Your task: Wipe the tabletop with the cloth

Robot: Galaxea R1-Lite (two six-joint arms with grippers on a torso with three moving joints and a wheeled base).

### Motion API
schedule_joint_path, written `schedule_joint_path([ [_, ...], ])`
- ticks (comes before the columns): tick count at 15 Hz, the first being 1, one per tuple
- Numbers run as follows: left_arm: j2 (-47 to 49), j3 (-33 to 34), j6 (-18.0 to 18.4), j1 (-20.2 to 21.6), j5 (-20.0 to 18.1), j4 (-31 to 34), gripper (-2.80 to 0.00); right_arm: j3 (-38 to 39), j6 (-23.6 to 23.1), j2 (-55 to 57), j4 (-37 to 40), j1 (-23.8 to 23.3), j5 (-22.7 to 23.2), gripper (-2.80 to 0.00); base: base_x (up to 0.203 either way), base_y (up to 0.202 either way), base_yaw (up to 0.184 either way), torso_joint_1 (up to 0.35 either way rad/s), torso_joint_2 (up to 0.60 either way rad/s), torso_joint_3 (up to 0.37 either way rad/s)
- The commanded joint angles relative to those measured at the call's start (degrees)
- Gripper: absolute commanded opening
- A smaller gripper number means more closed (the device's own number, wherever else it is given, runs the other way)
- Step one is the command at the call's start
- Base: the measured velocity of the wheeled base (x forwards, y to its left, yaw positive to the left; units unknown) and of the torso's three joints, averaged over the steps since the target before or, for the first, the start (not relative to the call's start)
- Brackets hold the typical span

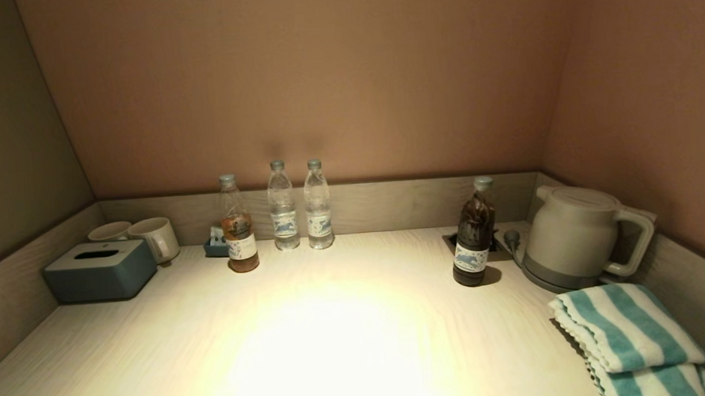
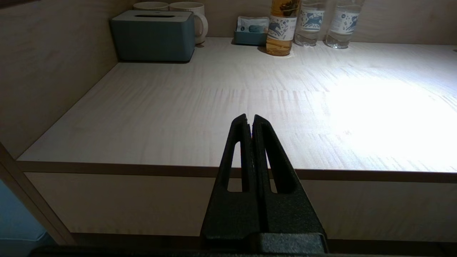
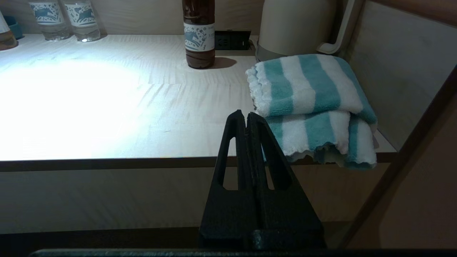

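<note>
The tabletop (image 1: pixel 155 353) is pale cream wood grain, brightly lit at its centre, with a low grey rim (image 1: pixel 389 205) on three sides. The cloth (image 1: pixel 628 334), teal and white striped and folded, lies at the near right corner in front of the kettle; it also shows in the right wrist view (image 3: pixel 310 107), its edge hanging over the table's front. My right gripper (image 3: pixel 247 115) is shut and empty, held in front of the table edge just left of the cloth. My left gripper (image 2: pixel 250 117) is shut and empty before the front edge on the left side. Neither arm shows in the head view.
A cream kettle (image 1: pixel 577 234) stands at the back right beside a dark bottle (image 1: pixel 474 234) and a recessed socket (image 1: pixel 451 242). Three bottles (image 1: pixel 283 207) line the back rim. A teal tissue box (image 1: pixel 100 271), two mugs (image 1: pixel 155 237) and a small tray (image 1: pixel 215 246) sit at the back left.
</note>
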Motion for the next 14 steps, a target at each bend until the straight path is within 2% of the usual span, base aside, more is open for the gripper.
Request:
schedule_joint_path([
  [1,0.09,0.00,-0.06,0.02,-0.01,0.00,-2.80,0.00,0.01,-0.09,-0.06,0.00,-0.02,-2.80,0.000,0.000,0.000,0.000,0.00,0.000],
  [14,0.09,0.00,0.03,0.02,-0.01,0.00,-2.80,0.00,-0.07,-0.01,0.12,0.00,-0.02,-2.80,0.000,0.000,0.000,0.000,0.00,0.000],
])
